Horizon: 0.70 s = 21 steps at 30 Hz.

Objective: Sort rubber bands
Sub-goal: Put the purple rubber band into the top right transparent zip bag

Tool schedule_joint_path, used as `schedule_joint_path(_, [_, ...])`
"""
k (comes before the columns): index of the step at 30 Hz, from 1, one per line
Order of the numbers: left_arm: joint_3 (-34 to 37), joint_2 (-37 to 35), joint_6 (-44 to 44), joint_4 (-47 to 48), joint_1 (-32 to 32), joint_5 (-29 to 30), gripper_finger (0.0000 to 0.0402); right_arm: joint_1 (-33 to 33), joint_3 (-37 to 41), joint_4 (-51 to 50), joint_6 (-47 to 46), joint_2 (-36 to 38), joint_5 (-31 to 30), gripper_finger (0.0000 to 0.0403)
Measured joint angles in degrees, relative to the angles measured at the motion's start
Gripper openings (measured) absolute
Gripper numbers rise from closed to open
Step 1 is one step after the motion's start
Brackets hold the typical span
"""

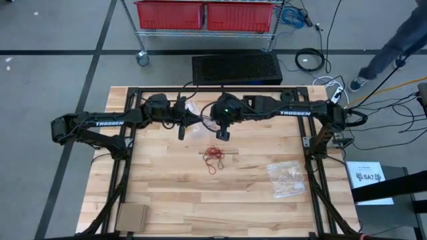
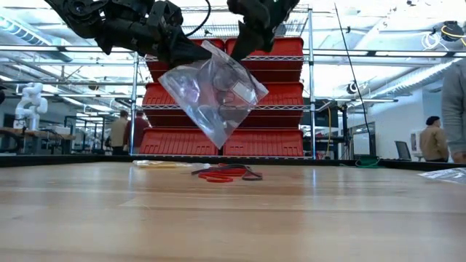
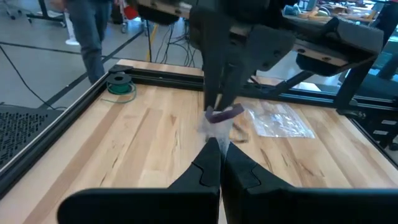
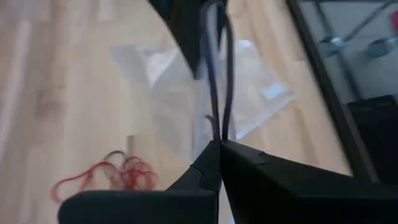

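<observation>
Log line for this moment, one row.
left gripper: shut on clear bag | right gripper: shut on dark rubber band | red rubber bands: on table

Pale, smooth butcher-block wooden table (image 1: 167, 187) with visible plank seams and a faint satin sheen, framed in matt black metal rails (image 1: 313, 180). Clear, glossy, crinkled thin plastic bag (image 2: 212, 91) hanging in the air, and a second clear crinkled plastic bag (image 1: 287, 179) lying flat on the table; thin red and dark rubber bands (image 1: 215, 157) in a matt, limp tangle. Flat square of matt brown cardboard (image 1: 131, 216); glossy red plastic bins (image 2: 263, 94) on a bright wire metal rack (image 2: 312, 87).
</observation>
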State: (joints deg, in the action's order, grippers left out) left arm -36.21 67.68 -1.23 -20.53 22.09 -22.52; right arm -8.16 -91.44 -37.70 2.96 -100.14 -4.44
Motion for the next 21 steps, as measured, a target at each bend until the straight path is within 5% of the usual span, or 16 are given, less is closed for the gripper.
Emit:
schedule_joint_path(6, [0.00,0.00,0.00,0.00,0.00,-0.02,0.0000,-0.92,0.00,1.06,-2.71,-2.38,6.32,0.0016])
schedule_joint_path(16, [0.00,0.00,-0.04,-0.01,0.00,-0.42,0.0000,-1.61,0.02,-1.28,-5.53,-0.42,6.38,0.0144])
schedule_joint_path(21, [0.00,0.00,-0.20,-0.02,-0.11,-1.22,0.0000,-2.47,0.00,-1.92,-5.75,2.51,6.33,0.0165])
